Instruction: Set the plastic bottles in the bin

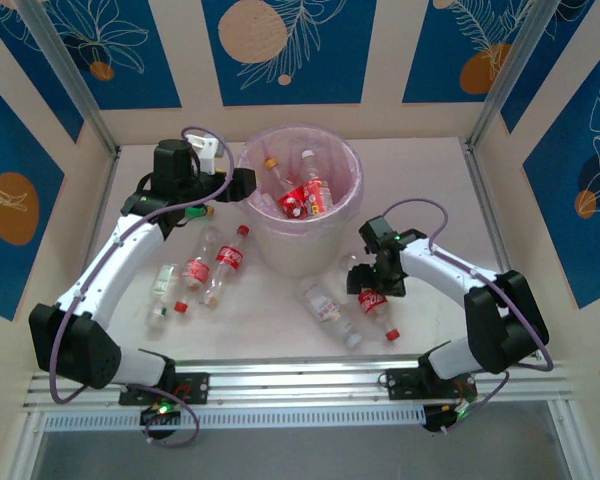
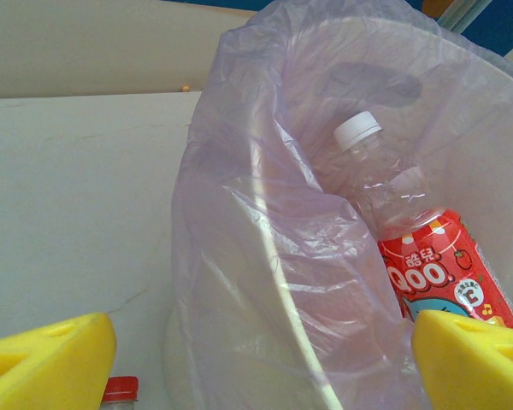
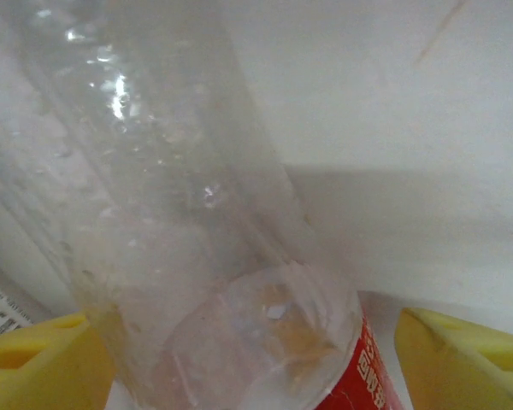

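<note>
While the left gripper (image 1: 242, 186) hangs open and empty at the bin's (image 1: 352, 190) rim, bottles (image 1: 305, 196) lie inside. Right gripper (image 1: 372, 283) beside the bin: fingers spread, straddling a red-labelled bottle (image 1: 374, 302).

1. Cut off by the right edge: the Qoo-labelled bottle (image 2: 427, 256) inside the bin (image 2: 239, 213).
2. Blurred at close range, upper end lost past the top edge: the clear bottle (image 3: 179, 213).
3. Too overlapped to count from above: the binned bottles (image 1: 302, 192).
</note>
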